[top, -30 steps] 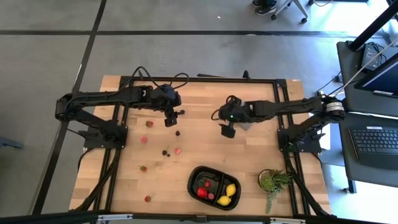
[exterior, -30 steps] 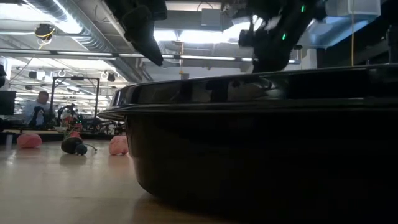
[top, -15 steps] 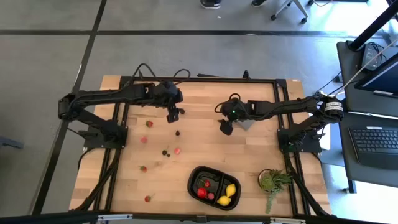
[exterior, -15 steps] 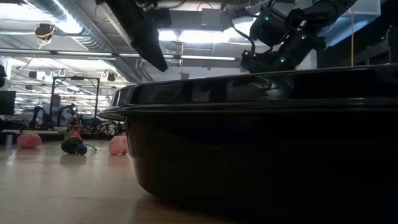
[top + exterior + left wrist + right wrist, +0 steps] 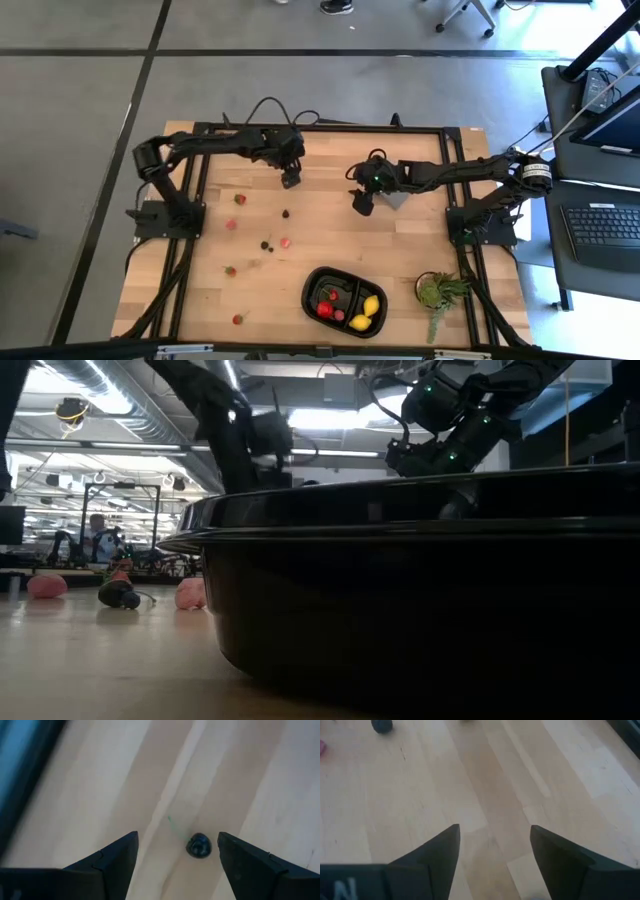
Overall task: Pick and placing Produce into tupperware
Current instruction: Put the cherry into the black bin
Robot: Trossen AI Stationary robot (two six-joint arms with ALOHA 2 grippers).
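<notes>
The black tupperware (image 5: 345, 301) lies near the table's front edge with two yellow lemons (image 5: 367, 312) and a red piece (image 5: 325, 310) in it. It fills the low view as the tupperware (image 5: 420, 590). Loose produce lies on the wood left of centre: red and pink bits (image 5: 231, 224) and dark berries (image 5: 286, 213). My left gripper (image 5: 291, 180) hangs open at the far middle, pointing down. A small dark berry (image 5: 199, 845) lies on the table between its fingers, untouched. My right gripper (image 5: 362, 205) stands open to the right of it over bare wood (image 5: 492, 845).
A grey block (image 5: 396, 199) sits right beside my right gripper. A green potted plant (image 5: 440, 292) stands at the front right. A black frame (image 5: 330, 127) runs round the table's far edge. Behind the table a person (image 5: 95, 532) shows in the room.
My left gripper has gone toward the table's right edge and down, and now stands over the dark berry at the far middle. My right gripper has sunk a little and tipped, then kept still. No produce has moved.
</notes>
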